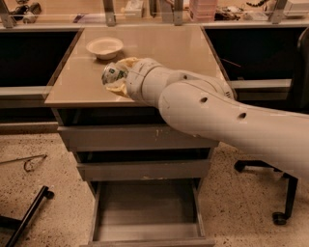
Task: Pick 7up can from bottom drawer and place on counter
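Observation:
My gripper is shut on the 7up can, a small silvery can with green markings. It holds the can tilted, just above the left front part of the beige counter. The yellowish fingers wrap the can above and below. The big white arm reaches in from the right and hides part of the counter's front. The bottom drawer stands pulled open at the foot of the cabinet, and its grey tray shows nothing inside.
A white bowl sits on the counter at the back left, close behind the can. Two shut grey drawers lie above the open one. A cluttered bench runs along the back. A black chair base stands at right; a black bar lies on the floor at left.

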You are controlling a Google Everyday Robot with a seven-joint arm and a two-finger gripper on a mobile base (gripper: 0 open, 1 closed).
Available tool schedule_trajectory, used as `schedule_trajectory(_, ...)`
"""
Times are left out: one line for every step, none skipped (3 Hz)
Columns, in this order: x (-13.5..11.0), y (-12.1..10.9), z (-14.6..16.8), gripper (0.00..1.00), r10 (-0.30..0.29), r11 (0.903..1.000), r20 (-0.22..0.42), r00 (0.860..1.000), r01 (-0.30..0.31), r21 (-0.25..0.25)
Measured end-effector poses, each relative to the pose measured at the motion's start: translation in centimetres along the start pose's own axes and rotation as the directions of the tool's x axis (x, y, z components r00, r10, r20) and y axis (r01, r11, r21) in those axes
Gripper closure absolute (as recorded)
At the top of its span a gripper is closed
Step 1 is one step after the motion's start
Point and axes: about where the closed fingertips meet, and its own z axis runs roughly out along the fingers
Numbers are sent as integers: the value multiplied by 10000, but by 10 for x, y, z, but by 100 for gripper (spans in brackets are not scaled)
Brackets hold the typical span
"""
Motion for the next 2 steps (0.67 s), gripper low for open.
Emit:
schedule_trajectory(0,0,0,100,-8,10000,6,10000,8,11)
schedule_trajectory(14,-24,16,100,-79,9983,96,9999,73,582)
